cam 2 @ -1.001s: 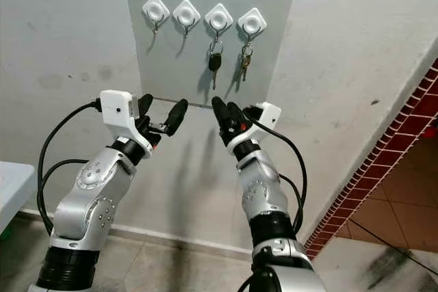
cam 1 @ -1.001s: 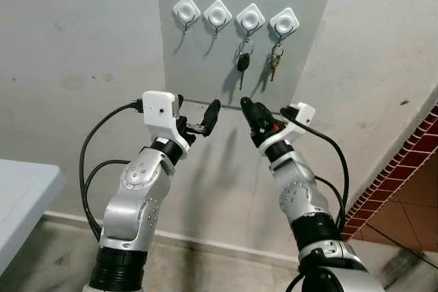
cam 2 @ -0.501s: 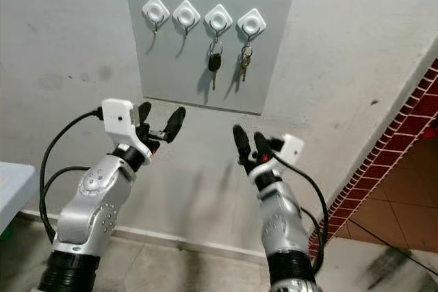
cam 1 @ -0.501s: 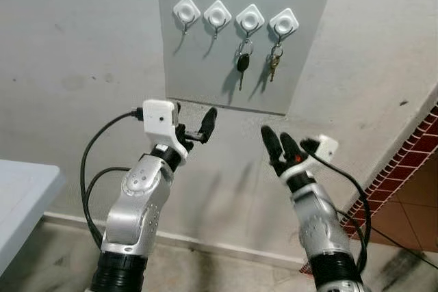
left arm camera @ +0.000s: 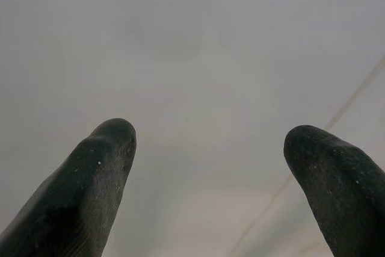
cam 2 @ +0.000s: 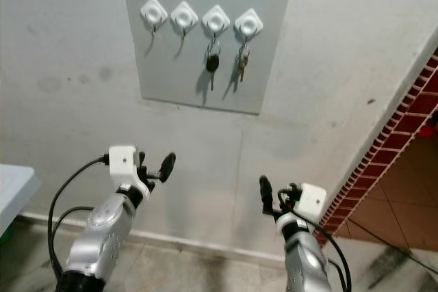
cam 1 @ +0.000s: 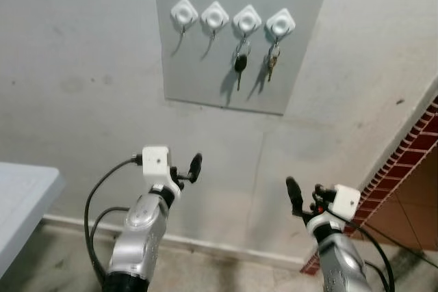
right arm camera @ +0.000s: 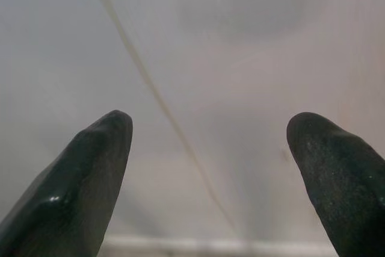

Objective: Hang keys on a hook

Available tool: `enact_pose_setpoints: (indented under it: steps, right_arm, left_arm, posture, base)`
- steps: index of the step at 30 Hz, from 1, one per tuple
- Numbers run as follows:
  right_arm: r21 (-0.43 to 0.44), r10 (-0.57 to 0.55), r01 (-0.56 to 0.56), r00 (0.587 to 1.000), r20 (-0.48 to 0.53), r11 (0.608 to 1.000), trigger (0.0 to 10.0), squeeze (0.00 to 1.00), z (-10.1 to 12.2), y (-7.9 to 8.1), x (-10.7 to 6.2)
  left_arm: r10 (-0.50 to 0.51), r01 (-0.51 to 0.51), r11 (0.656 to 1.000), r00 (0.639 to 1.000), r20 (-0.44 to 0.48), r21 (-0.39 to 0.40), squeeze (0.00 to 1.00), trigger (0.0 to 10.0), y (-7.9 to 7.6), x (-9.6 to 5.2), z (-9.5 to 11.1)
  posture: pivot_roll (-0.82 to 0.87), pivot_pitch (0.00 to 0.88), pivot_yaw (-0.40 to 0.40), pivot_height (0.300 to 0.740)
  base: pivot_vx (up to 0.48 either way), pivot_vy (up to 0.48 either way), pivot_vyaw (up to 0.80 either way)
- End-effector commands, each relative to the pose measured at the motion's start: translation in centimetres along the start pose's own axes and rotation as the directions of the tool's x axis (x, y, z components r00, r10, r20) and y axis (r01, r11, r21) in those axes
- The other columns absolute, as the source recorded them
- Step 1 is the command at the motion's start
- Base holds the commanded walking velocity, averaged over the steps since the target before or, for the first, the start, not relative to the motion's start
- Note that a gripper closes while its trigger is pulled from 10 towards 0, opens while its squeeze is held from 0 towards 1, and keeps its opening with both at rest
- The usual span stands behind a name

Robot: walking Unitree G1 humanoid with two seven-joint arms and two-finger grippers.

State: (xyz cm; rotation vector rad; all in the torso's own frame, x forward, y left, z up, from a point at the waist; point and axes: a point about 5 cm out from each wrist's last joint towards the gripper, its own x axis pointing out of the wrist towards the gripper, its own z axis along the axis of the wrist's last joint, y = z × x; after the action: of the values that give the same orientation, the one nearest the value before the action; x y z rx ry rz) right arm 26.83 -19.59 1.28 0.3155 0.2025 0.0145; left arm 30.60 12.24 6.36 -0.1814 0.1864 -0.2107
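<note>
Grey board [cam 1: 205,66] on wall w/ 4 white hooks in a row. The 2 hooks toward robot's left, hook 1 [cam 1: 183,13] and hook 2 [cam 1: 214,15], carry nothing. Hook 3 [cam 1: 247,18] holds black-head key [cam 1: 239,65]; hook 4 [cam 1: 279,23] holds brass keys [cam 1: 272,65], just beside the black one, not touching.

Left pincer [cam 1: 186,169] low, well below board, slightly left of the hung keys; fingers spread wide apart, nothing between them. Left wrist view: both fingertips [left arm camera: 102,173] apart w/ bare pale wall behind.

Right pincer [cam 1: 304,195] also low, well below board & a bit right of the brass keys; fingers wide apart, holding nothing. Right wrist view: fingertips [right arm camera: 96,167] spread, plain wall w/ thin seam line [right arm camera: 150,88] behind.

Both sets of keys sit high above both pincers, well apart from them. White table [cam 1: 20,196] edge left of left pincer. Red brick strip [cam 1: 410,162] & tiled floor [cam 1: 410,223] right of right pincer.
</note>
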Motion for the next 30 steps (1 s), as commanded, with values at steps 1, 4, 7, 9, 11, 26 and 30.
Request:
enact_pose_setpoints:
  steps: [1, 4, 7, 9, 11, 26, 30]
  right_arm:
    - [-0.031, -0.013, 0.012, 0.999, -0.038, 0.999, 10.0, 0.00, -0.9, -0.4, -0.4]
    - [-0.083, -0.088, 0.075, 0.982, -0.166, 0.994, 10.0, 0.00, -3.4, -2.0, -1.9]
    - [-0.117, -0.128, 0.103, 0.966, -0.226, 0.988, 10.0, 0.00, -4.6, -2.7, -2.7]
    - [-0.131, -0.138, 0.108, 0.960, -0.245, 0.985, 10.0, 0.00, -5.1, -2.8, -3.1]
    - [-0.150, -0.155, 0.117, 0.949, -0.274, 0.982, 10.0, 0.00, -5.7, -3.1, -3.5]
    - [-0.308, -0.266, 0.120, 0.828, -0.494, 0.944, 10.0, 0.00, -9.8, -4.1, -7.1]
    - [-0.337, -0.299, 0.122, 0.785, -0.543, 0.933, 10.0, 0.00, -10.8, -4.5, -8.5]
  left_arm:
    - [0.018, -0.017, 1.000, 0.999, -0.026, 0.019, 0.00, 10.0, 0.5, -0.1, -1.0]
    - [0.055, -0.056, 0.998, 0.992, -0.112, -0.007, 0.00, 10.0, 1.8, -0.8, -3.9]
    - [0.065, -0.081, 0.994, 0.980, -0.190, -0.076, 0.00, 10.0, 2.4, -1.2, -5.6]
    - [0.074, -0.085, 0.995, 0.979, -0.191, -0.050, 0.00, 10.0, 2.4, -1.4, -6.1]
    - [0.067, -0.075, 0.997, 0.977, -0.204, -0.032, 0.00, 10.0, 2.3, -1.7, -6.8]
    - [0.097, -0.115, 0.993, 0.843, -0.529, -0.001, 0.00, 10.0, 2.3, -5.7, -13.1]
    - [0.105, -0.120, 0.993, 0.823, -0.558, 0.009, 0.00, 10.0, 2.6, -6.6, -13.9]
  posture:
    - [-0.02, 0.000, -0.008, 0.740]
    - [-0.02, 0.000, -0.008, 0.740]
    - [-0.02, 0.000, -0.007, 0.740]
    - [-0.02, 0.000, -0.007, 0.740]
    - [-0.02, 0.000, -0.008, 0.740]
    - [-0.03, 0.000, -0.005, 0.740]
    - [-0.03, 0.000, -0.003, 0.740]
  base:
    - [0.000, 0.000, 0.00]
    - [0.000, 0.000, 0.00]
    - [0.000, 0.000, 0.00]
    - [0.000, 0.000, 0.00]
    - [0.000, 0.000, 0.00]
    - [0.000, 0.000, 0.00]
    - [0.000, 0.000, 0.00]
